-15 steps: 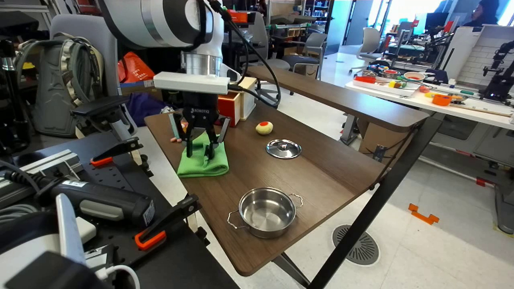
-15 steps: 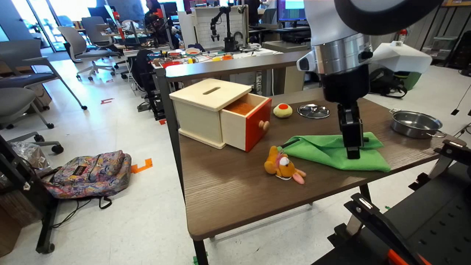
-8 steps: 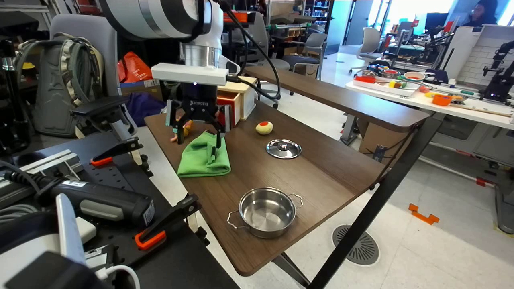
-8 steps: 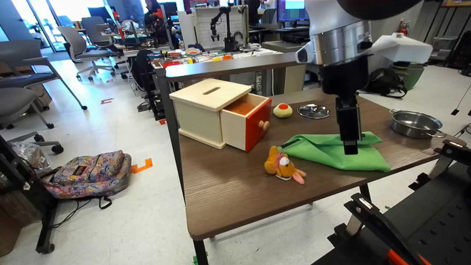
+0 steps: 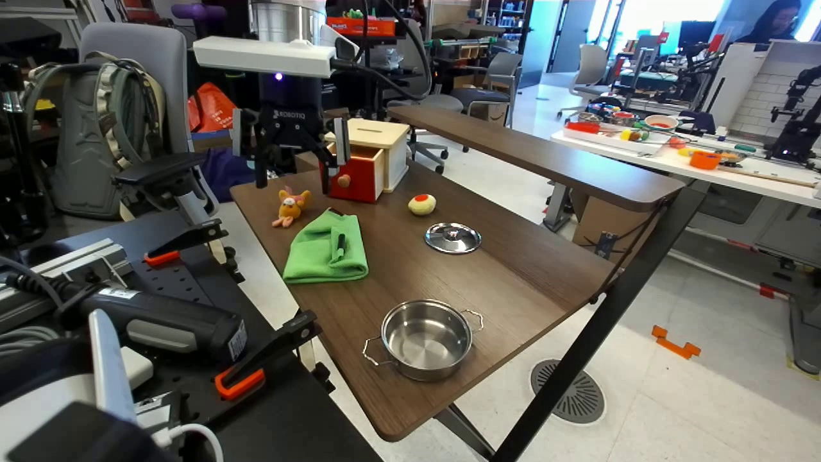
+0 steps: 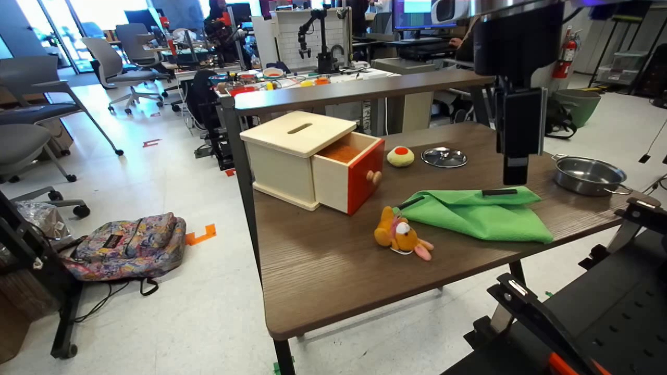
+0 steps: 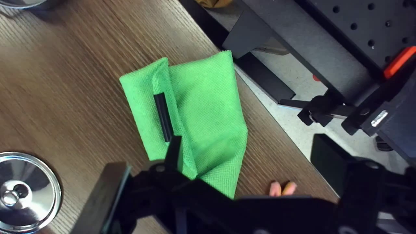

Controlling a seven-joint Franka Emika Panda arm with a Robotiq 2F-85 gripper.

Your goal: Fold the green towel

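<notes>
The green towel (image 5: 321,256) lies folded over and somewhat rumpled near the table's edge, and it shows in both exterior views (image 6: 469,221). In the wrist view the towel (image 7: 211,100) has a narrow flap folded over along one side. A short black stick-like piece (image 7: 163,115) rests on that flap, apart from the fingers. My gripper (image 5: 294,184) is open and empty, above the table and clear of the towel. In the wrist view the gripper (image 7: 248,143) has its fingers wide apart; one finger and the gripper body hide the towel's lower part.
A wooden box (image 6: 292,156) with a red drawer pulled open stands behind the towel. An orange plush toy (image 6: 401,237) lies beside the towel. A yellow toy (image 5: 422,205), a steel lid (image 5: 453,237) and a steel pot (image 5: 426,346) are on the table. A raised shelf (image 5: 545,154) runs along the far side.
My gripper has opened wider and risen from low at the towel, shifting toward the plush toy in an exterior view. The black piece stays on the towel, which has barely moved.
</notes>
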